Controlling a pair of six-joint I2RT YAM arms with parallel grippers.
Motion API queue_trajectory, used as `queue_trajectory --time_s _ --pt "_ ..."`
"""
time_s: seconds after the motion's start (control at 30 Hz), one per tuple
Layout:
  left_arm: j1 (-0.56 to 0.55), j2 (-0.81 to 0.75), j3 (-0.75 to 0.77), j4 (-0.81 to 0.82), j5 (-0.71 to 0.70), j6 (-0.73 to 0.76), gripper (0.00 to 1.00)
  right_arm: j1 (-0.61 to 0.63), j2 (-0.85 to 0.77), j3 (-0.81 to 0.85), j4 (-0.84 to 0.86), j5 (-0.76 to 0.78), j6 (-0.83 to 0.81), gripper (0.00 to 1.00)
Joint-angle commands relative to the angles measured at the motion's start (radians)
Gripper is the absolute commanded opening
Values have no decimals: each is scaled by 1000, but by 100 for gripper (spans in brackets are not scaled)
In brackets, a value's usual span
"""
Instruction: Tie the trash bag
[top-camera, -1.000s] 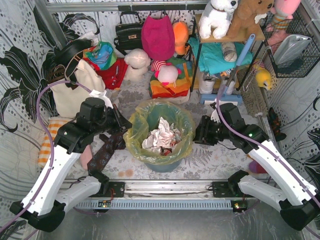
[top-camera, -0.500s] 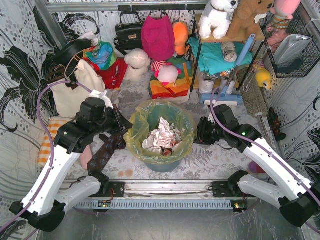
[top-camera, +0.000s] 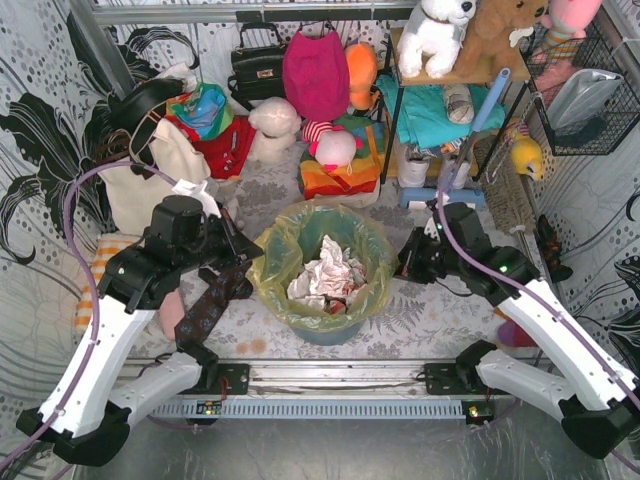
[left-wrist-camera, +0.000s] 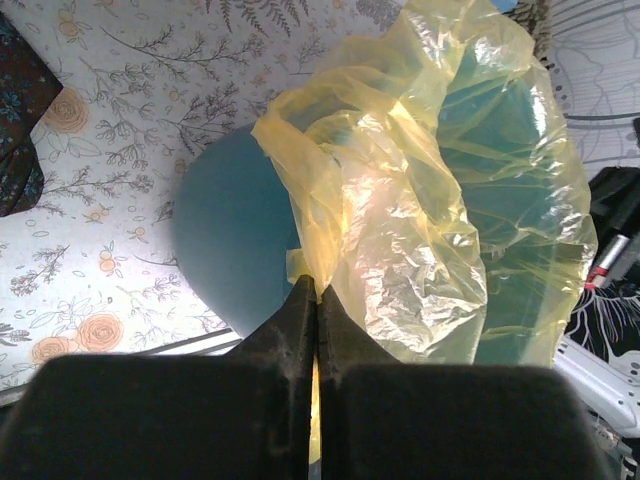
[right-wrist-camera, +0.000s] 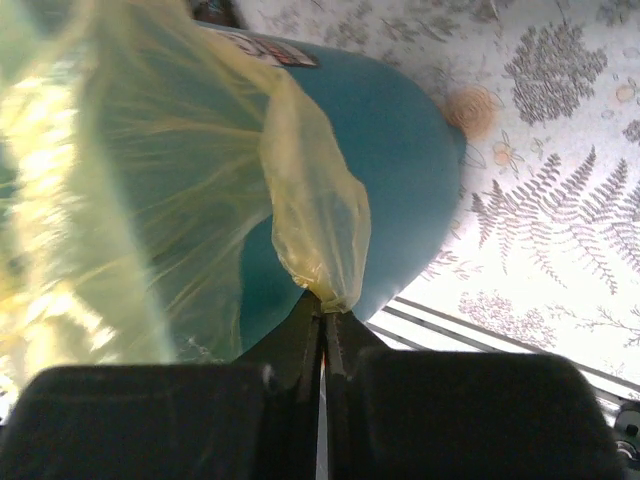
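Observation:
The trash bag (top-camera: 322, 320) is thin yellow-green plastic lining a teal bin (top-camera: 328, 333), with crumpled white paper (top-camera: 322, 272) inside. My left gripper (top-camera: 243, 262) is at the bag's left rim, shut on a pinch of the plastic. In the left wrist view the bag (left-wrist-camera: 400, 200) bunches out from my closed gripper (left-wrist-camera: 317, 290) over the bin (left-wrist-camera: 235, 230). My right gripper (top-camera: 398, 266) is at the right rim. In the right wrist view the gripper (right-wrist-camera: 326, 312) is shut on a fold of the bag (right-wrist-camera: 315, 215) that hangs down the bin (right-wrist-camera: 400, 150).
A cream canvas tote (top-camera: 150, 185) and a dark patterned cloth (top-camera: 210, 305) lie left of the bin. Soft toys, a black handbag (top-camera: 258, 68) and a shelf rack (top-camera: 455, 110) crowd the back. A wire basket (top-camera: 585, 85) hangs at the right.
My right gripper has closed on the bag's right rim fold. The left gripper has stayed in place, holding the left rim.

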Motion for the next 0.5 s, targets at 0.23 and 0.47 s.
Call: queue_trajectory --time_s 0.23,0.47 --pt "5 2 99 7 3 0 3 8 -4 256 -130 83 -48 0" --pt "5 35 128 102 2 -10 1 8 63 390 -128 112 -90 0"
